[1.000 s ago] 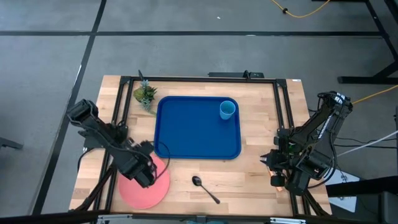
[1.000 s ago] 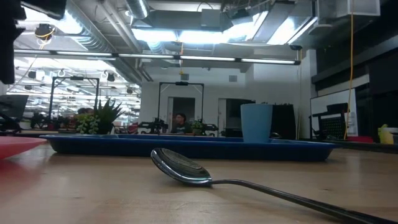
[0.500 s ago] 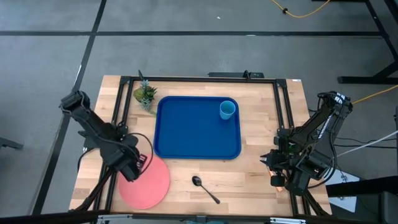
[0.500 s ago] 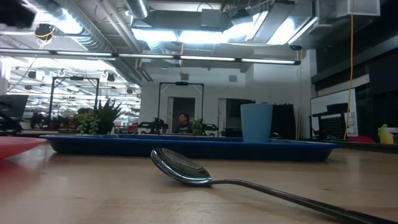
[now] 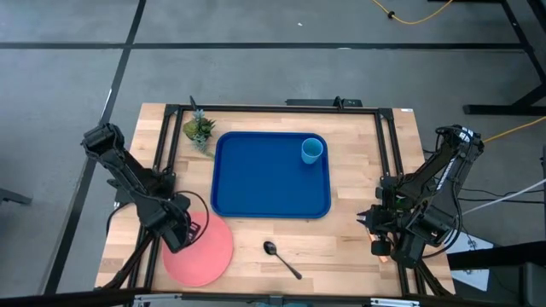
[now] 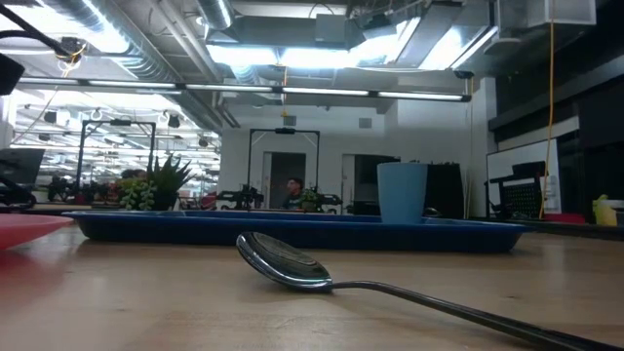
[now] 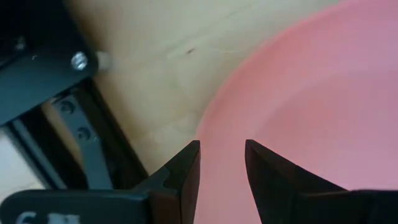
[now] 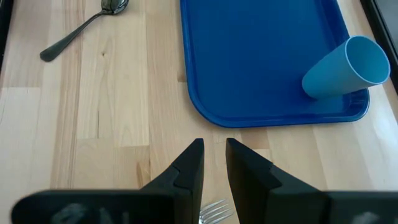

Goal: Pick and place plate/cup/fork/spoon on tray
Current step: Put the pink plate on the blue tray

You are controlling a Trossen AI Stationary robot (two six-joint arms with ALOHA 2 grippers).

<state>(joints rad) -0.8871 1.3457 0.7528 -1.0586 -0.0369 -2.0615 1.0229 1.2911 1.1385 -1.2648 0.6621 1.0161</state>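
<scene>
Left gripper (image 5: 193,228) pulled back | open over plate (image 5: 205,251) edge

left gripper (image 5: 189,228) low at table's front-left, jaws parted, right gripper (image 5: 380,232) at right edge, jaws narrowly apart

Pale wooden table (image 5: 341,247), visibly grained; spoon (image 6: 292,265) glossy mirror-bright metal; tray (image 8: 261,56) smooth plastic-looking blue.

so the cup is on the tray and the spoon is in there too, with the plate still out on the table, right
Not quite. The cup is on the tray and the plate is on the table, but the spoon lies on the table too, in front of the tray. The high view shows this.
</scene>
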